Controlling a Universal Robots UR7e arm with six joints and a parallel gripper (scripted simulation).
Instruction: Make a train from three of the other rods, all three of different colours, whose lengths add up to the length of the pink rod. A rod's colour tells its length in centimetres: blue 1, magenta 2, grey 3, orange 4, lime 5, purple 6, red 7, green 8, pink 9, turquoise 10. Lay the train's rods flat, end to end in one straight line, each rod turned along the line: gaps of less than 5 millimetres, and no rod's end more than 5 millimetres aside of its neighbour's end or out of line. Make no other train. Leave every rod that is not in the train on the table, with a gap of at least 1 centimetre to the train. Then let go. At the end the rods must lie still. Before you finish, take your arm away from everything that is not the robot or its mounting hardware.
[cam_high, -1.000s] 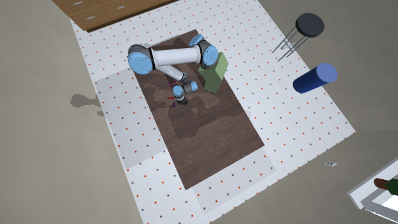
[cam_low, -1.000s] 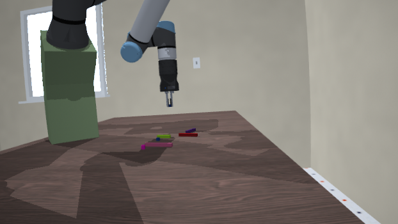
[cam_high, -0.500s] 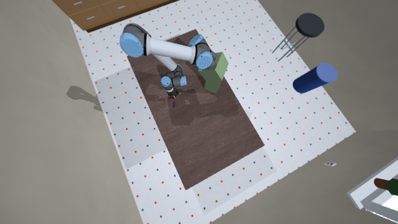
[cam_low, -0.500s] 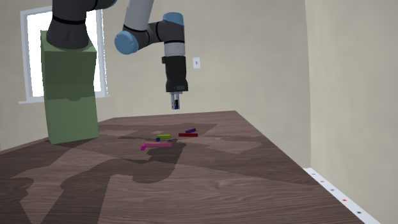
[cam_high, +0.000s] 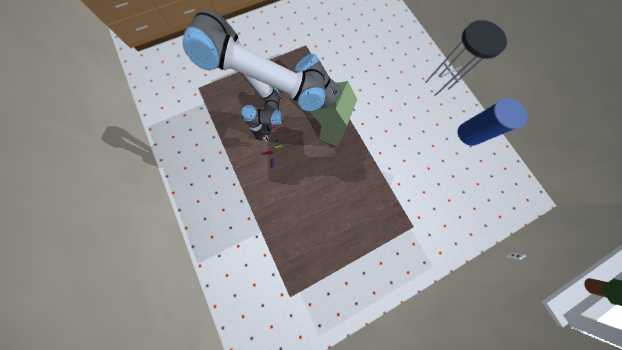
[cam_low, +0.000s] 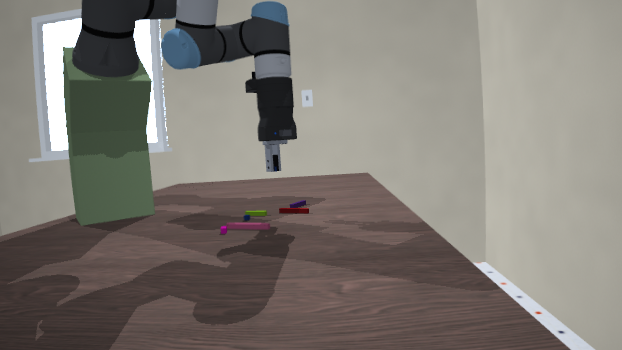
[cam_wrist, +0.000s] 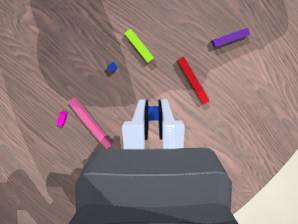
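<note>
My gripper (cam_high: 265, 138) (cam_low: 273, 170) (cam_wrist: 153, 111) is shut on a blue rod (cam_wrist: 153, 114) and holds it high above the table. A second blue rod (cam_low: 246, 218) (cam_wrist: 112, 67) lies on the table near the lime rod (cam_high: 278, 146) (cam_low: 256, 213) (cam_wrist: 139, 45). The red rod (cam_high: 267, 153) (cam_low: 294, 210) (cam_wrist: 193, 80) lies apart, right of the lime one in the wrist view. The purple rod (cam_high: 272, 163) (cam_low: 298, 204) (cam_wrist: 231, 38) lies beyond it. The pink rod (cam_low: 248, 226) (cam_wrist: 90, 123) lies left of the gripper in the wrist view, beside the small magenta rod (cam_low: 223, 230) (cam_wrist: 61, 119).
The dark wooden table (cam_high: 325, 225) (cam_low: 400, 300) carries the scattered rods, none end to end. A green block (cam_high: 334, 125) (cam_low: 112, 185) stands under the arm's base at the table's side. The arm's shadow lies over part of the table.
</note>
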